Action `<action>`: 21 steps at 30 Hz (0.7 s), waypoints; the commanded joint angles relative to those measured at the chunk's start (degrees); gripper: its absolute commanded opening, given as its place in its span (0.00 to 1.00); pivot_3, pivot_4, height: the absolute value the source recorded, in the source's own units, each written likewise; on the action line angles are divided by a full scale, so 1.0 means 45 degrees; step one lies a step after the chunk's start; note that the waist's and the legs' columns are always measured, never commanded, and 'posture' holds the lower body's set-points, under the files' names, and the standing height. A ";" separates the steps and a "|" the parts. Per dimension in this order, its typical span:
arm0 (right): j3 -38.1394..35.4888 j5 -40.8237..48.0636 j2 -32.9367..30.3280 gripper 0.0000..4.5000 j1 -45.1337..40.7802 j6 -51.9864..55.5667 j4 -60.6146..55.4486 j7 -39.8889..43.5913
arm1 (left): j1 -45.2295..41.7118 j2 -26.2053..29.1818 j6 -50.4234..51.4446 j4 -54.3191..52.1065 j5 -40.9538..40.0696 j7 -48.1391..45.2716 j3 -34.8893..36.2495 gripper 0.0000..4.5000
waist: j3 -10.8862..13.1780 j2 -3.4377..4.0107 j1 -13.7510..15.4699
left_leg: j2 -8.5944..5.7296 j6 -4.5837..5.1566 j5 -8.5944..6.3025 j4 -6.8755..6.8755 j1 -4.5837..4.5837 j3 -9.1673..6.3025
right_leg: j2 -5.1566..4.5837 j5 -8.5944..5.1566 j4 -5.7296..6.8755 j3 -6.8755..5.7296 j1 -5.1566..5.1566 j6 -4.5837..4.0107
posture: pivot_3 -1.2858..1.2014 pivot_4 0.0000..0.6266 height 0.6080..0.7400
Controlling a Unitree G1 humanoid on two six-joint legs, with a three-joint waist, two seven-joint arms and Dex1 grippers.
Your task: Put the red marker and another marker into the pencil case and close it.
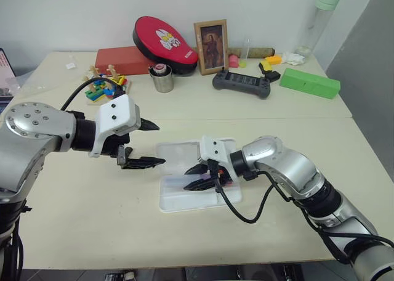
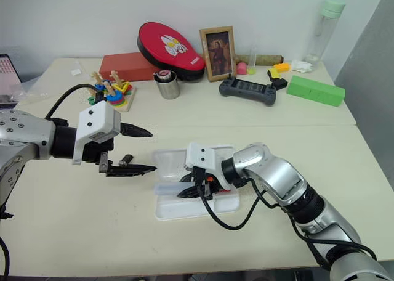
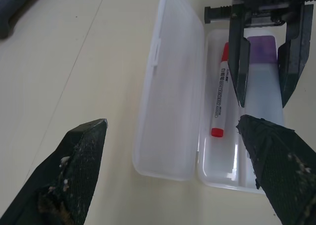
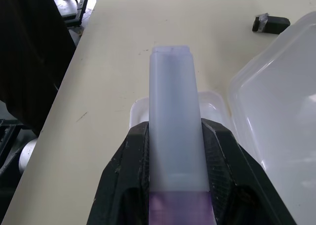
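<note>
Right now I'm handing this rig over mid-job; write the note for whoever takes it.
Left gripper: open, empty, hovering beside the pencil case.
Right gripper: jaws shut on the lilac marker, held over the case's tray.
Case lies open on the table, lid flat beside the tray.
Done: red marker lies in the tray.
Left: release the lilac marker into the tray, swing the lid over and close it.

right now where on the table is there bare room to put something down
Bare: the near strip of table in front of the pencil case, and the stretch right of it below the green box. Crowded: the back edge, from toy blocks to that box.
</note>
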 commanded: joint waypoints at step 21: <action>0.0948 -0.1883 0.0644 0.33 0.1306 -0.2082 0.1713 -0.0244 | -0.1084 0.0292 -0.0297 0.0530 0.0763 -0.0886 -0.0327 1.00 | -0.0001 -0.0003 -0.0007 | 0.0001 0.0000 0.0000 0.0001 0.0001 0.0000 | 0.0001 -0.0012 0.0001 0.0001 0.0001 0.0020 | 0.52 0.24 1.00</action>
